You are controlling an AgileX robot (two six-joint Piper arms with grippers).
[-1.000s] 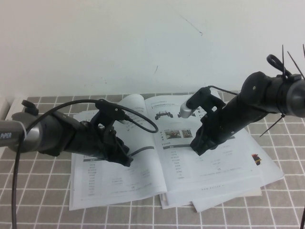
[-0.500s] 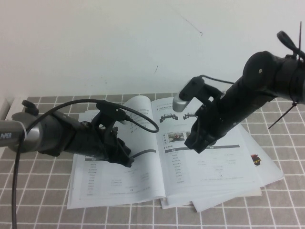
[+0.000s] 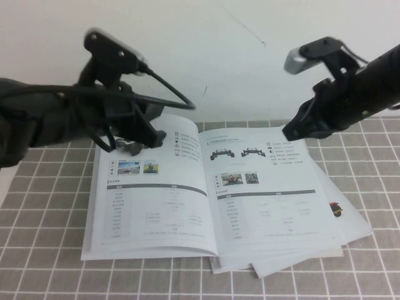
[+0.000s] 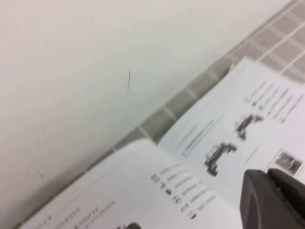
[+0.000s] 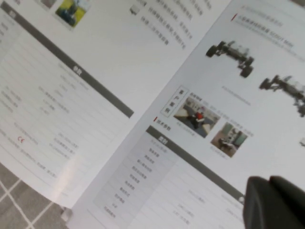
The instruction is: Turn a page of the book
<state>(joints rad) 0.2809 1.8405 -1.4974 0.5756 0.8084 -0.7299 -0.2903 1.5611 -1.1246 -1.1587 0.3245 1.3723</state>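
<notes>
The book (image 3: 212,200) lies open and flat on the grey checked tablecloth (image 3: 37,250), in the lower middle of the high view. Both open pages are white with small text, grey bands and small photos. The text is too small to read; on the right-hand page there are pictures of vehicle chassis near the top and two small colour photos below them. In the right wrist view a small "CE" mark (image 5: 20,140) can be seen on the left-hand page. A loose sheet sticks out under the book at the lower right, with a small red and dark logo (image 3: 336,209) at its edge. The page with red squares I cannot see in any view.

The left gripper (image 3: 140,140) is in the upper left of the high view, raised above the top left corner of the book. It holds nothing; whether its fingers are spread or pressed together I cannot tell. The left arm comes in from the left edge, almost level, with a black cable (image 3: 169,94) looping over it.

The right gripper (image 3: 300,128) is in the upper right, lifted above the top right of the book and apart from it. It also holds nothing, and its opening I cannot tell. The right arm slopes down from the right edge toward the middle.
</notes>
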